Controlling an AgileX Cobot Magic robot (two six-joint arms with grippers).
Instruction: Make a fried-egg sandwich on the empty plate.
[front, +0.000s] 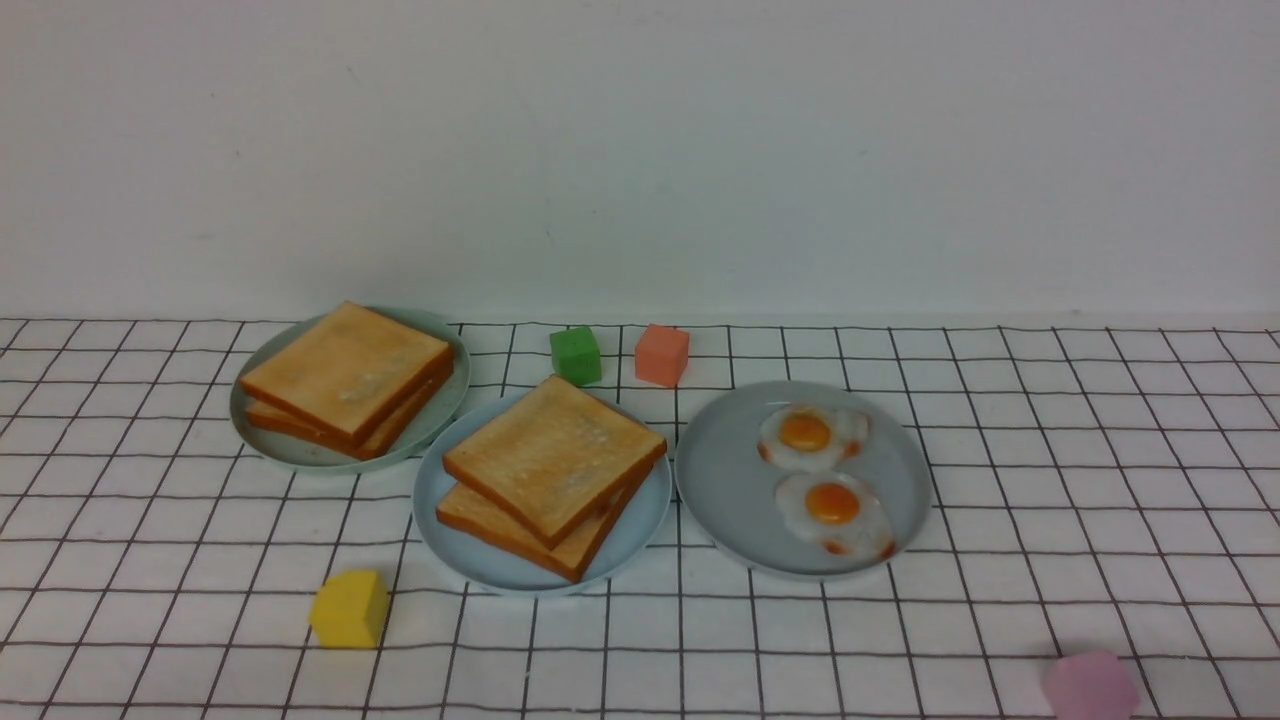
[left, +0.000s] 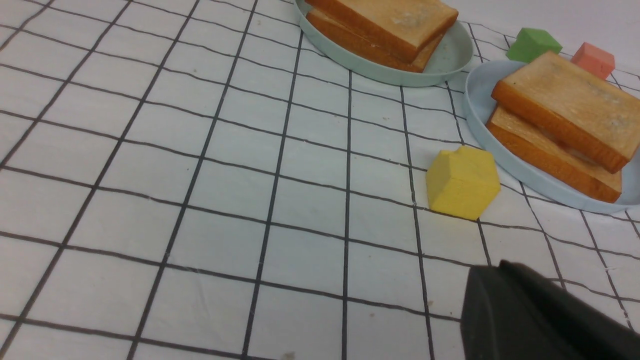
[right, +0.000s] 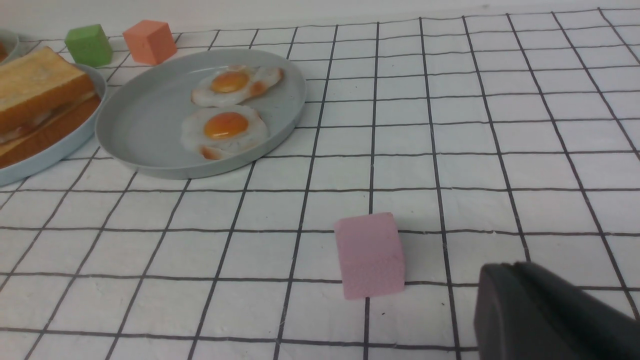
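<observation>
The fried-egg sandwich (front: 552, 475) sits on the light blue plate (front: 640, 525) at the desk's centre: two toast slices, with a pale layer just showing between them in the right wrist view. Grey plate (front: 720, 490) at its 3 o'clock holds two fried eggs (front: 825, 475); the plain toast stack (front: 345, 378) lies at 10 o'clock. By my judgement assembly is finished, and what remains is only retreat. Left gripper (left: 530, 315) and right gripper (right: 545, 310) are both closed, holding nothing, well apart from the plates.
</observation>
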